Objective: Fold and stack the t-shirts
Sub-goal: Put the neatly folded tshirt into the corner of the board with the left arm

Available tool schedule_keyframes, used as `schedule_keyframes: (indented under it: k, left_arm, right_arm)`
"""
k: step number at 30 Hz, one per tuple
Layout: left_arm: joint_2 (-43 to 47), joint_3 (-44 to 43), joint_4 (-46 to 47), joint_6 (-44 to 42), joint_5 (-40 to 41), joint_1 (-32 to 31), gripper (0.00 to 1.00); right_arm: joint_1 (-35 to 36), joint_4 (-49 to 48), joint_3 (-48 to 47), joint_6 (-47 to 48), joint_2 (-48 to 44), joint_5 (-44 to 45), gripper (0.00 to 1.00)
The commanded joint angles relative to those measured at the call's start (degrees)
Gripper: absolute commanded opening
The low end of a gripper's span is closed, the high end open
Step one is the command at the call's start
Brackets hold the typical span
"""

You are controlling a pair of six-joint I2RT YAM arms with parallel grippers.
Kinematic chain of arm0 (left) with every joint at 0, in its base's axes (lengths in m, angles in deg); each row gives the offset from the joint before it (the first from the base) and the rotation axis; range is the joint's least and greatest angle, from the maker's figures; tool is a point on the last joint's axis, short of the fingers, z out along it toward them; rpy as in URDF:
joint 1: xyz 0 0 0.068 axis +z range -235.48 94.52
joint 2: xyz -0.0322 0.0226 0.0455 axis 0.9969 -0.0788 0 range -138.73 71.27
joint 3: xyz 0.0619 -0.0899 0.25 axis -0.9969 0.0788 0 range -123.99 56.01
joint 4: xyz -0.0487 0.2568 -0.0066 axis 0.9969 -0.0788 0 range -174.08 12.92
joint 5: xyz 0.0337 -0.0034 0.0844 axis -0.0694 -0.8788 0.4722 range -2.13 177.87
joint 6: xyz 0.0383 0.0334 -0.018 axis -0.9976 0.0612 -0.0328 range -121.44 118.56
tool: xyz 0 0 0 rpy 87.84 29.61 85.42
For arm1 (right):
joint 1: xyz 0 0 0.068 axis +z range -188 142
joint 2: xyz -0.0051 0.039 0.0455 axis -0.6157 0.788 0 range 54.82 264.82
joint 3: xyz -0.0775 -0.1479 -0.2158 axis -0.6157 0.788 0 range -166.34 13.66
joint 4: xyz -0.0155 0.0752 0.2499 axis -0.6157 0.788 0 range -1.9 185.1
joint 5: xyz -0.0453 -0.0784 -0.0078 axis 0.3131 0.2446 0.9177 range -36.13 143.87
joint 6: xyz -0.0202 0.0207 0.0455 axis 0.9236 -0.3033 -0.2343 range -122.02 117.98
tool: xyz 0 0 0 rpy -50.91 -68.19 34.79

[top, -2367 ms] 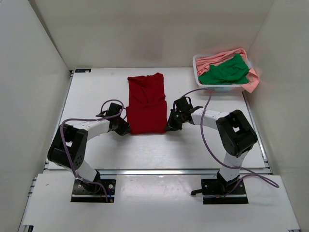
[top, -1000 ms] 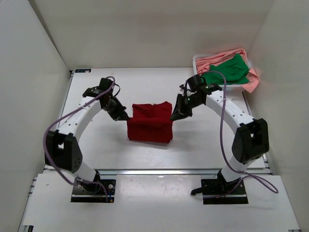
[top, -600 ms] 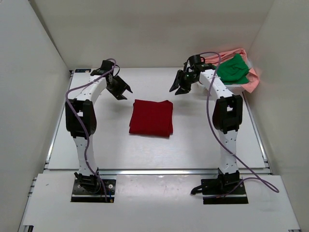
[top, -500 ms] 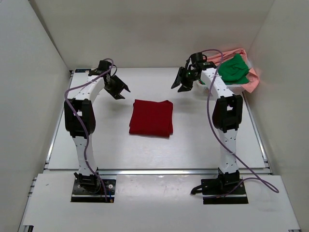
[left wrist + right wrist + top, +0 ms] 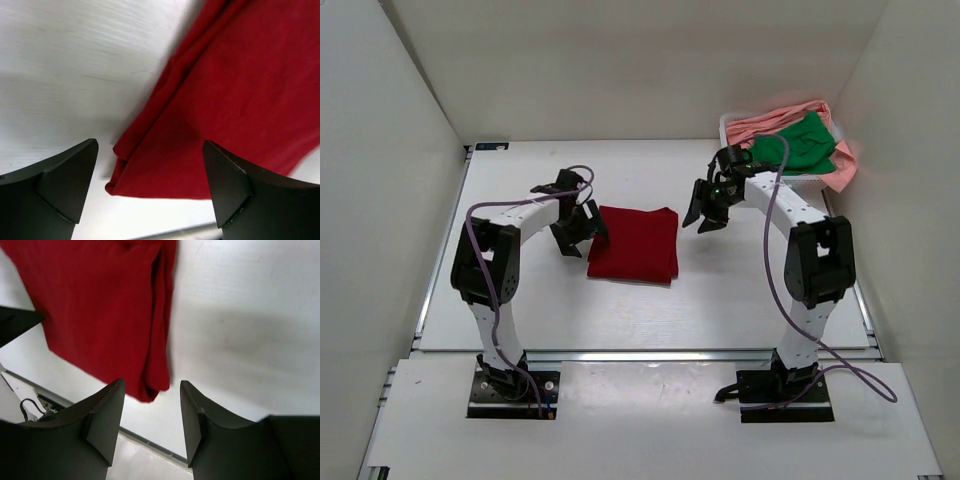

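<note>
We see a flat white worktop (image 5: 520, 290) boxed in by plain pale walls (image 5: 620, 70) on three sides. A dark red cloth short-sleeved t-shirt (image 5: 635, 245) lies folded into a compact rectangle near the middle of the worktop, its layered edges showing along both sides. At the far right corner a white slatted plastic basket (image 5: 812, 179) holds a bright green t-shirt (image 5: 798, 148) crumpled on top of a light salmon pink t-shirt (image 5: 775, 122), which spills over the rim. The left end effector (image 5: 582, 228) hovers at the red shirt's left edge, fingers spread wide and empty. The right end effector (image 5: 703, 215) hangs just beside its right edge, fingers apart, gripping nothing.
</note>
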Motion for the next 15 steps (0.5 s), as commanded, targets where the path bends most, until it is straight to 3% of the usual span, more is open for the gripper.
schedule_keyframes:
  k: [1, 4, 8, 11, 13, 15]
  left_arm:
    - [3.38, 0.01, 3.34, -5.01, 8.41, -2.63, 0.97]
    - [-1.10, -4.72, -2.88, -8.26, 17.35, -6.14, 0.97]
    - [-6.82, -10.27, -8.70, -12.83, 28.08, -10.02, 0.81]
    - [-9.89, -12.56, -10.71, -15.56, 31.09, -13.61, 0.79]
    - [-12.09, -14.92, -12.30, -15.48, 31.97, -14.76, 0.59]
    - [-15.07, -16.15, -14.50, -14.00, 32.50, -15.12, 0.08]
  right_arm:
    - [-0.15, -3.31, 2.39, 0.73, -8.05, 0.75, 0.45]
    - [-0.41, -3.13, 6.51, 0.29, -13.76, -0.13, 0.45]
    - [-1.56, -4.54, 10.21, -1.37, -19.22, -2.14, 0.44]
    - [-2.70, -3.40, 10.57, -0.77, -22.55, -4.34, 0.44]
    - [-4.01, -2.09, 10.48, 0.11, -23.61, -5.58, 0.43]
    - [-4.80, -1.82, 10.57, 0.55, -24.84, -7.85, 0.44]
